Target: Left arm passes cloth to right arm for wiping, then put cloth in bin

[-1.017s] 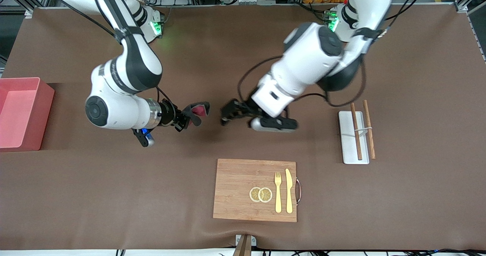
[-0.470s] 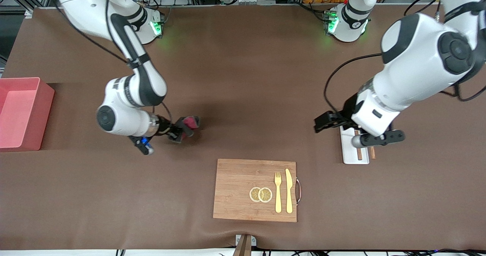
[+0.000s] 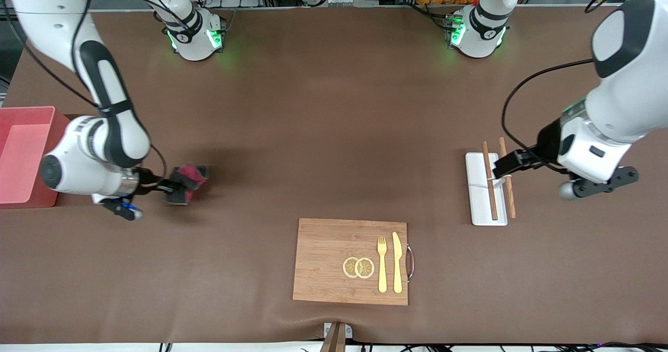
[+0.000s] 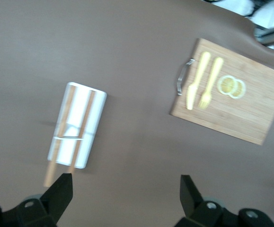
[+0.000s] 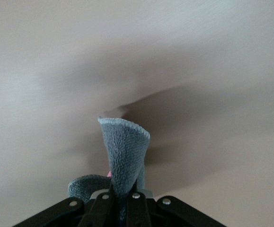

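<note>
The cloth, a dark grey rag with a pink-red side, is bunched in my right gripper, which is shut on it low over the brown mat, between the bin and the wooden board. In the right wrist view the cloth stands up as a folded grey flap from the shut right gripper. The pink bin sits at the right arm's end of the table. My left gripper is open and holds nothing, over the white tray. In the left wrist view the left gripper shows bare mat between its fingers.
A wooden board near the front camera carries a yellow fork, a knife and two lemon slices. A white tray with two wooden chopsticks lies toward the left arm's end.
The right arm has carried the cloth away from the table's middle toward the bin. The left arm, open, has drawn back to its own end, over the white tray.
</note>
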